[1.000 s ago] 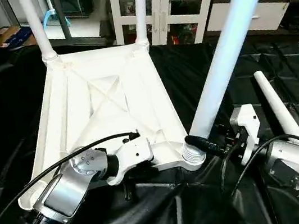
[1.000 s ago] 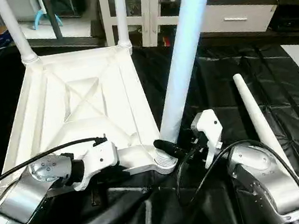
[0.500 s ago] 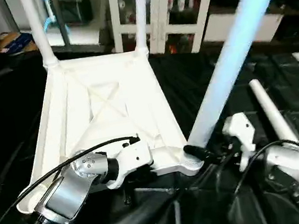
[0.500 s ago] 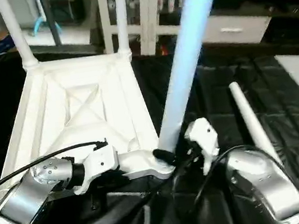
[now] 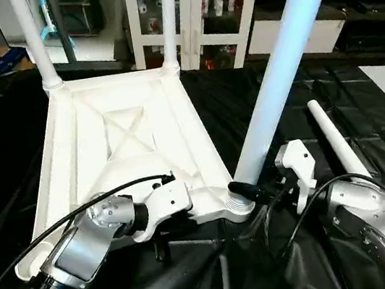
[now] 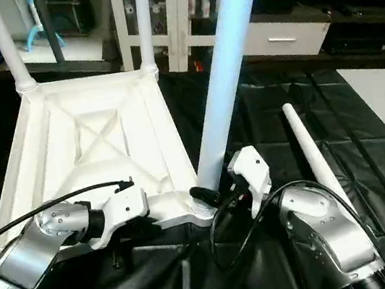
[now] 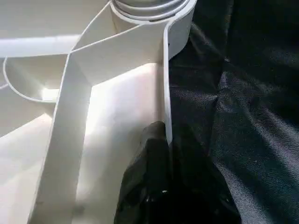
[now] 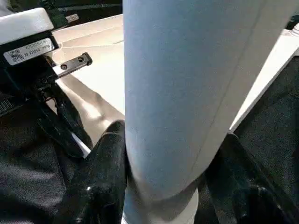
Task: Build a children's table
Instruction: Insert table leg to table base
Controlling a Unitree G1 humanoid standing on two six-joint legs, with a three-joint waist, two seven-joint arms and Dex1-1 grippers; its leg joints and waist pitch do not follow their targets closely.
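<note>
Since the earlier frame the head views have swung, so the whole scene sits a little differently, but the one real change among the things is small: the long white tapered plastic tube leg (image 5: 276, 72) held by the right arm seems to lean a touch less, its threaded foot staying at the near right corner socket (image 5: 240, 201). The white plastic rectangular table top (image 5: 125, 137) lies upside down on the black crinkled sheet (image 5: 363, 110), its X-ribbed underside up, with two far legs (image 5: 35, 37) already standing in their sockets. The right gripper (image 8: 163, 186) is clamped around the base of the held leg, one black finger (image 8: 103, 177) on each side of it, just above the socket. The left gripper (image 7: 163, 154) is pinched together on the thin near rim of the top, steadying it. The fourth leg (image 5: 335, 140) lies loose on the sheet beside the right arm. Whether the threads have caught is hard to tell, since the joint is partly hidden by the finger, but the leg is probably being seated or turned in. That puts the task past halfway: this leg to finish, one more to fit, then the table to turn over.
</note>
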